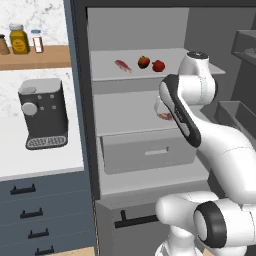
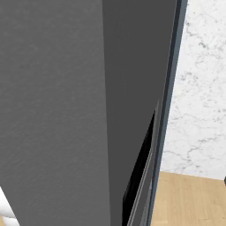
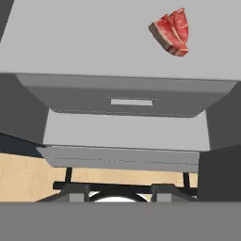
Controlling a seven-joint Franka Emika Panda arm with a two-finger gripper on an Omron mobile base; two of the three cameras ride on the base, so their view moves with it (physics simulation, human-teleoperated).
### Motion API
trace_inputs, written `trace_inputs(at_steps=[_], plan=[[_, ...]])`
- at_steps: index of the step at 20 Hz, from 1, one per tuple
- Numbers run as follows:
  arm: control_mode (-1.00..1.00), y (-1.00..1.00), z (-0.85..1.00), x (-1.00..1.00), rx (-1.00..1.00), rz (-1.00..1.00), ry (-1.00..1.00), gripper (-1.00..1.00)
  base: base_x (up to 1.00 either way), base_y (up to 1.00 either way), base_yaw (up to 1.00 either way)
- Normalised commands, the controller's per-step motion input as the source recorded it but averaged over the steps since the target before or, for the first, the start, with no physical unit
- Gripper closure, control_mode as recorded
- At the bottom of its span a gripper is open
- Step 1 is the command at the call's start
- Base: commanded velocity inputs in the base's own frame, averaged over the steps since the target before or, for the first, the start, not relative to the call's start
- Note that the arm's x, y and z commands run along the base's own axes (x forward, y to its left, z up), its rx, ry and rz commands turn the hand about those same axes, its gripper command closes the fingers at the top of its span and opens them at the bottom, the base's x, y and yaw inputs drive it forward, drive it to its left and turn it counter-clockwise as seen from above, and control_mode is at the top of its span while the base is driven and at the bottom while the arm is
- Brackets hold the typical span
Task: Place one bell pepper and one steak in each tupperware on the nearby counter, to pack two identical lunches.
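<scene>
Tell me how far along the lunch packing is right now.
Nothing looks packed yet. The fridge is open: one steak and two bell peppers sit on its top shelf, and the second steak lies on the shelf below, where the arm is reaching. The hand view shows that steak lying free, so nothing is in hand. All four items remain to be moved; the counter shows a coffee machine.
</scene>
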Motion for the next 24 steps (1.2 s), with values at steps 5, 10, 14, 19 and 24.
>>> trace_inputs(at_steps=[5, 10, 14, 19, 24], plan=[[-1.0, -0.14, -0.15, -0.01, 0.0, 0.0, -0.04, -1.0, 0.0, 0.0, 0.0], [-1.0, -0.26, -0.65, -0.01, 0.0, 0.0, -0.12, -1.0, 0.0, 0.0, 0.0], [-1.0, -0.03, -0.49, 0.02, 0.0, -0.01, -0.18, -1.0, 0.0, 0.0, 0.0], [-1.0, -0.23, -0.18, 0.22, 0.0, 0.0, -0.06, -1.0, 0.0, 0.0, 0.0], [-1.0, -0.05, -0.02, 0.4, 0.0, 0.0, -0.07, -1.0, 0.0, 0.0, 0.0]])
